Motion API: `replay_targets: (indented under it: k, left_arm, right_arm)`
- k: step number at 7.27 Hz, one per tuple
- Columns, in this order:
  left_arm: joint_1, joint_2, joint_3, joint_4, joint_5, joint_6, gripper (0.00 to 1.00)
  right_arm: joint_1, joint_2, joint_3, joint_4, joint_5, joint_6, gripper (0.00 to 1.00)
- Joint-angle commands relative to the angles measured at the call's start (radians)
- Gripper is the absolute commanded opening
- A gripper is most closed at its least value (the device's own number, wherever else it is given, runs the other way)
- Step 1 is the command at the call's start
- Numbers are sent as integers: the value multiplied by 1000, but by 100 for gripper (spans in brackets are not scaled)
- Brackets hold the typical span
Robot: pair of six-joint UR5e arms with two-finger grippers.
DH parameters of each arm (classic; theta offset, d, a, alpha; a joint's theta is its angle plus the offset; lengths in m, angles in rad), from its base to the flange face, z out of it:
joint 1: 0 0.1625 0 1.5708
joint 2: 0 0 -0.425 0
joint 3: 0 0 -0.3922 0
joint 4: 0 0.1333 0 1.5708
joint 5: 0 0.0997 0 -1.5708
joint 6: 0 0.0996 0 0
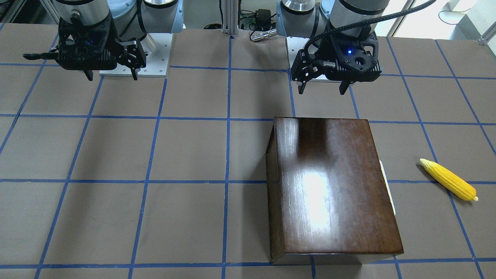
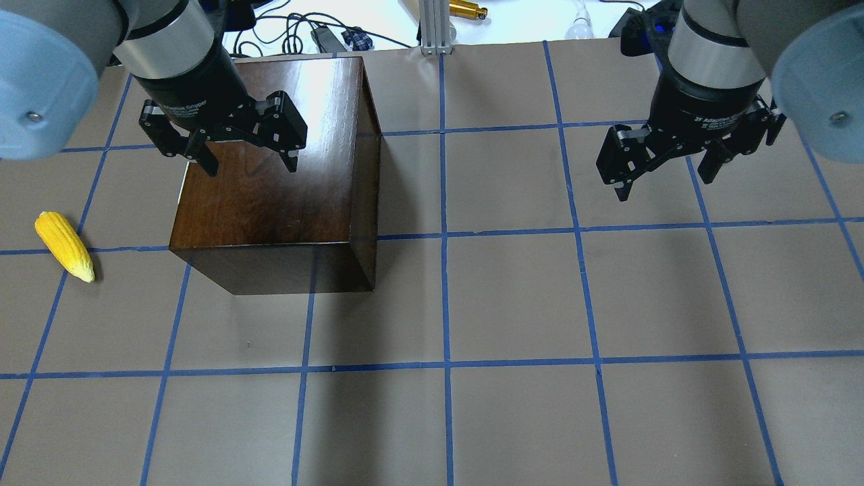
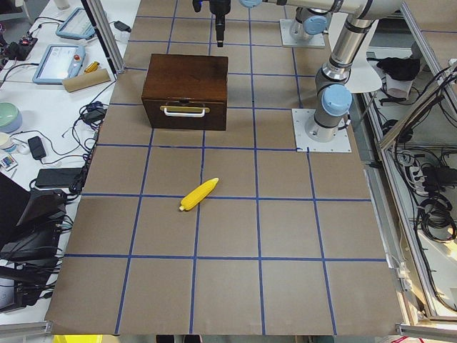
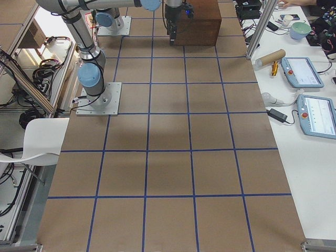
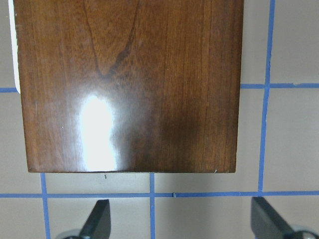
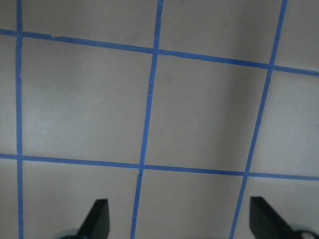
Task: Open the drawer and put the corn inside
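**A:** Where is the corn (image 1: 448,179), and how would it handle?

**B:** It lies on the tabletop (image 2: 513,304), well apart from the dark wooden box (image 2: 270,182), out on the robot's left side. It looks like a light, stiff plastic toy. The bumpy kernels should give some bite, but the taper could let it squirt out toward the tip. I'd pinch it across the thick middle.

**A:** And the drawer (image 3: 178,122)?

**B:** It is shut, with its front flush with the box and facing the corn. The pull (image 3: 184,111) is a pale bar standing off the panel, and it's the only place to take hold. The box looks fairly heavy, but on this smooth tabletop it may slide when the pull is tugged, so bracing it seems wise.

**A:** The grippers?

**B:** The left gripper (image 2: 250,165) hangs above the box lid, jaws spread, holding nothing. The right gripper (image 2: 665,182) hovers over bare tabletop, well apart from the box, and is likewise spread and empty.

**A:** The count?

**B:** One box, one drawer, one pull, one corn cob and two grippers.
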Motion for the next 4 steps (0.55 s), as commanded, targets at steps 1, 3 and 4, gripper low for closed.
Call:
replay_targets:
  k: [1,3,4]
  left_arm:
    - [0,-1,1,0,-2,0,100]
    - [0,-3,1,0,1,0,100]
    - [3,-7,1,2,-1,0,100]
  right_arm:
    - [0,1,0,0,1,-1,100]
    - [0,1,0,0,1,-1,100]
    - [0,0,0,0,1,-1,100]
